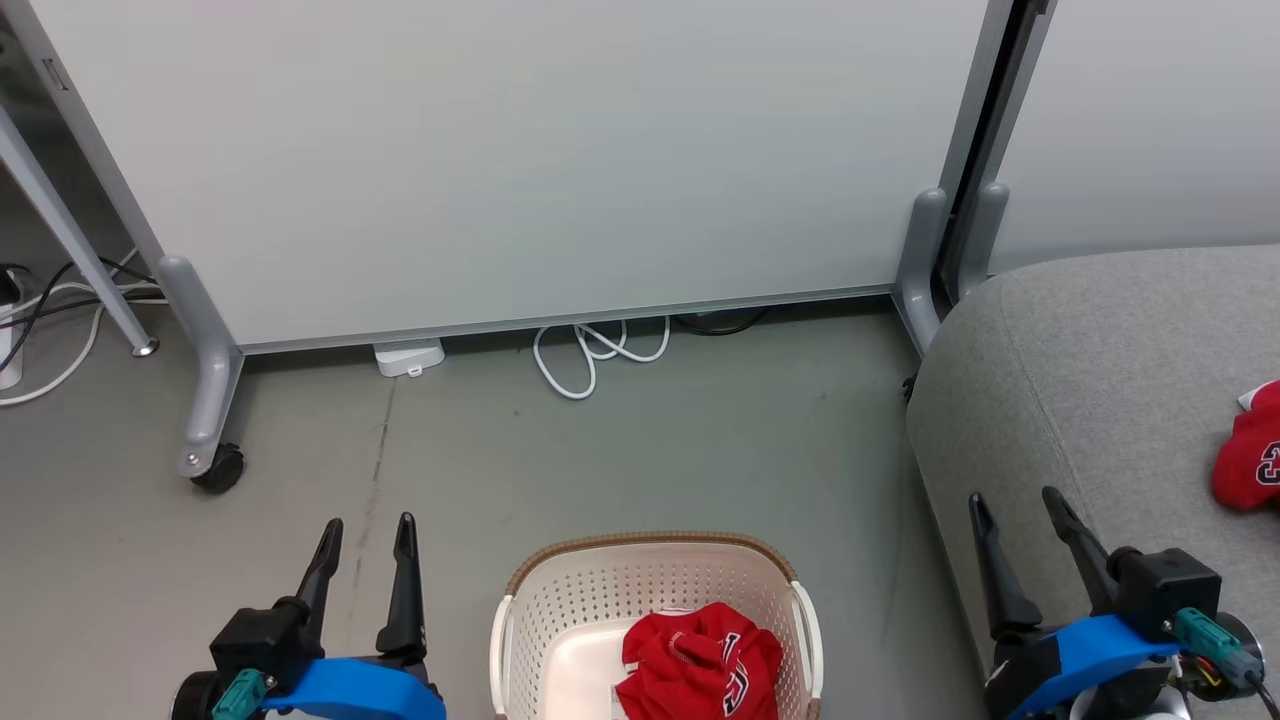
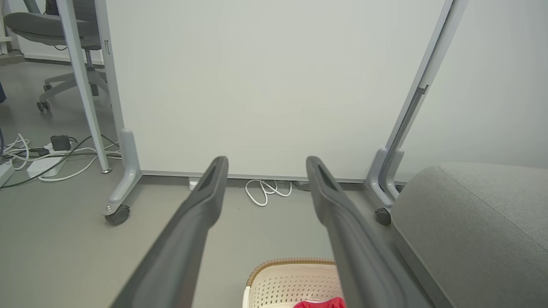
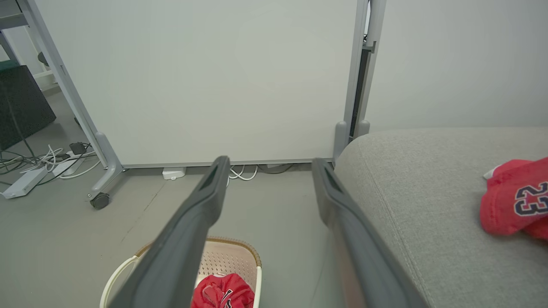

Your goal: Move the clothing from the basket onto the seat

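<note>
1 red jersey [image 1: 690,660] was seen crumpled in the basket [image 1: 650,542], lying between the left tool [image 1: 370,520] and right tool [image 1: 1011,494]; both tools were spread apart, empty.

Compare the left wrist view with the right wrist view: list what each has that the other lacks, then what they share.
Left wrist view, against the right: a grey office chair at upper left. Right wrist view, against the left: the jersey numbered 23 lying on the seat, and a dark cabinet at left. Shared: the basket with a red jersey inside, the seat, the white partition panel and the coiled white cable at its foot.
</note>
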Motion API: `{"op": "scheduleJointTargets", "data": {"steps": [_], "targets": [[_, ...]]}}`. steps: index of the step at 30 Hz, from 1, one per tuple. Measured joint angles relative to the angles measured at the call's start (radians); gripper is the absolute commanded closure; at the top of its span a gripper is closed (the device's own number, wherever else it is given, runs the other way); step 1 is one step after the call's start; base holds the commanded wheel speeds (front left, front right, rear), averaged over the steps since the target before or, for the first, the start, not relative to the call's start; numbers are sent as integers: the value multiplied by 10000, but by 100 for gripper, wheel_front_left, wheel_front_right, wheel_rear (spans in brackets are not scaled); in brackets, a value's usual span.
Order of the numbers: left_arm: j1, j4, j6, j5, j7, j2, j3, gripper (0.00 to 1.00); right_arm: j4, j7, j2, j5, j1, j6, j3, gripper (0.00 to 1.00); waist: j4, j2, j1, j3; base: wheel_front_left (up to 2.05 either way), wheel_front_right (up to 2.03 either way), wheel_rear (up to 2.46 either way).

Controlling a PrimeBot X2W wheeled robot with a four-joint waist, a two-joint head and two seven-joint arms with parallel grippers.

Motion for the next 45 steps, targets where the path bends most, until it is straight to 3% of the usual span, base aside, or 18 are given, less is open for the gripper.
{"op": "scheduleJointTargets", "data": {"steps": [28, 45], "targets": [[-53, 286, 0, -144, 0, -2, -63, 0, -73, -19, 4, 209, -12, 0, 556, 0, -449, 0, 0, 315, 0, 0, 0], [-1313, 1755, -2, -272, 2, -4, -840, 0, -462, -115, 6, -165, -764, 0, 1517, 0, -1526, 0, 2, 2221, 0, 0, 0]]}}
